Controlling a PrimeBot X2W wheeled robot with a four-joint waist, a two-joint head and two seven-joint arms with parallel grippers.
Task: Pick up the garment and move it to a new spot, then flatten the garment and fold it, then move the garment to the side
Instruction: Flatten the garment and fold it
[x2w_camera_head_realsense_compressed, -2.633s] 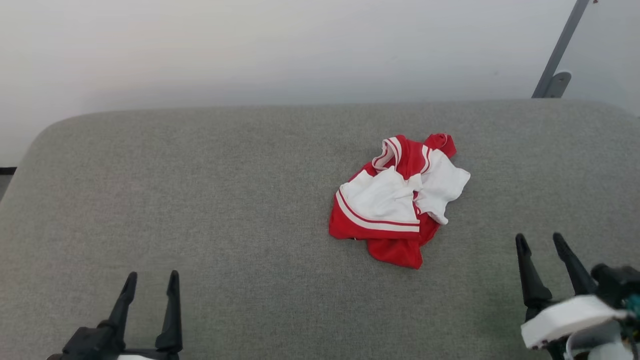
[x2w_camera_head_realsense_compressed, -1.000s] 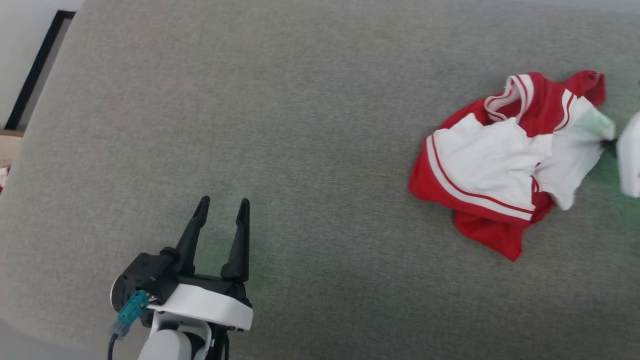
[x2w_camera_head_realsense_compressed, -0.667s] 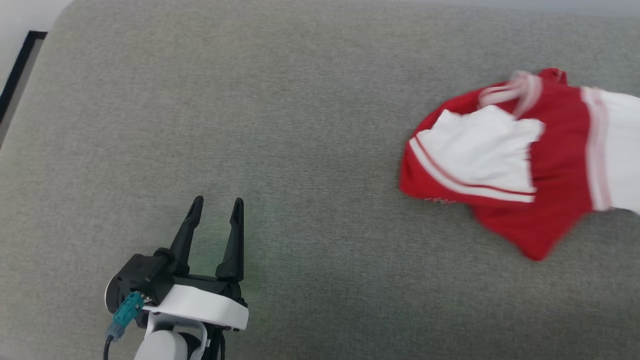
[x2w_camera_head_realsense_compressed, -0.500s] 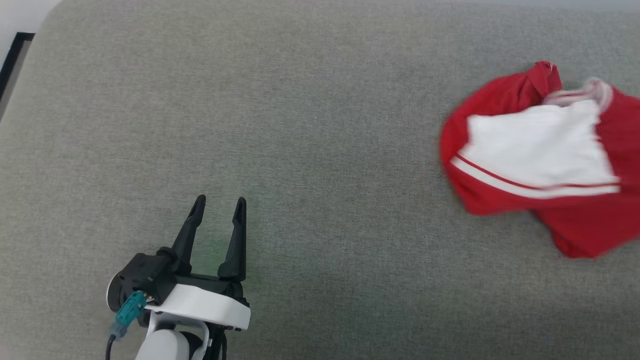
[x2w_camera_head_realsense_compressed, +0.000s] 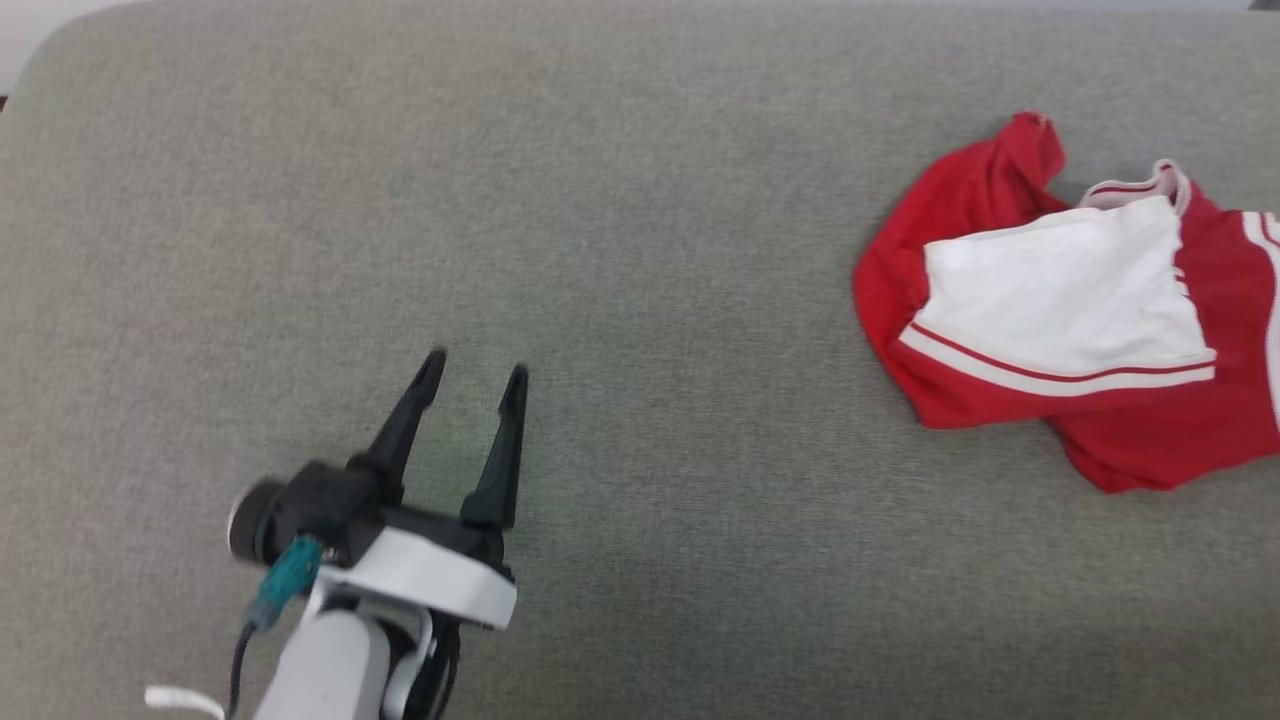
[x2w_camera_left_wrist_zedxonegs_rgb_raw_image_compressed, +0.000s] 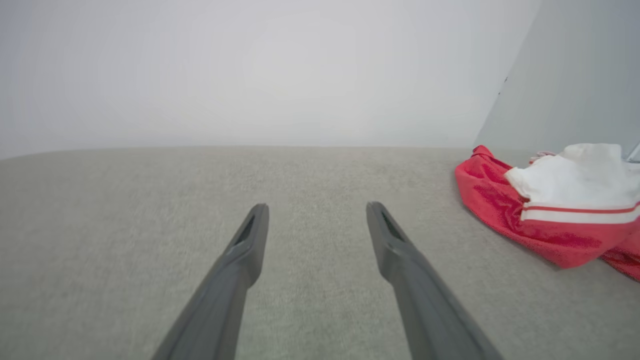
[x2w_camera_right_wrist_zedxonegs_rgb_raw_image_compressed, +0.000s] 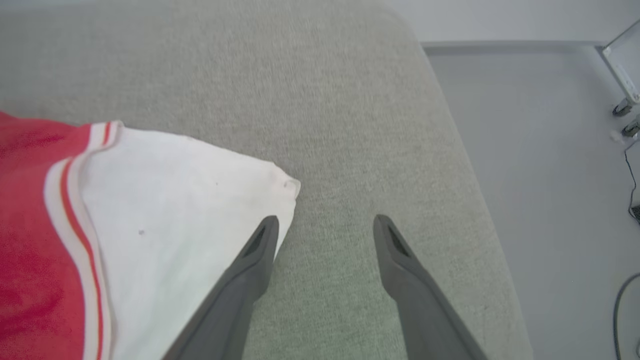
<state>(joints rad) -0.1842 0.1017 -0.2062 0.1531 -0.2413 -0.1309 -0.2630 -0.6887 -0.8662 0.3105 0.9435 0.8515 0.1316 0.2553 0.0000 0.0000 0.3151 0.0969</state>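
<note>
The garment, red with white panels and striped trim, lies crumpled at the right of the grey cushion, running off the head view's right edge. My left gripper hovers open over bare cushion at the lower left, far from the cloth; its wrist view has the garment off to the right. My right gripper stands open in its wrist view, nothing between the fingers. Its left finger overlaps the corner of a white sleeve of the garment, which lies flat on the cushion.
The grey cushion spreads wide and bare to the left of the garment. In the right wrist view its rounded edge drops to a pale floor, where a cable and caster wheels lie at the far right.
The garment was dragged rightward and spread wider, then let go as my right gripper opened. The head camera shifted too. My left gripper stayed open and moved slightly down and right.
</note>
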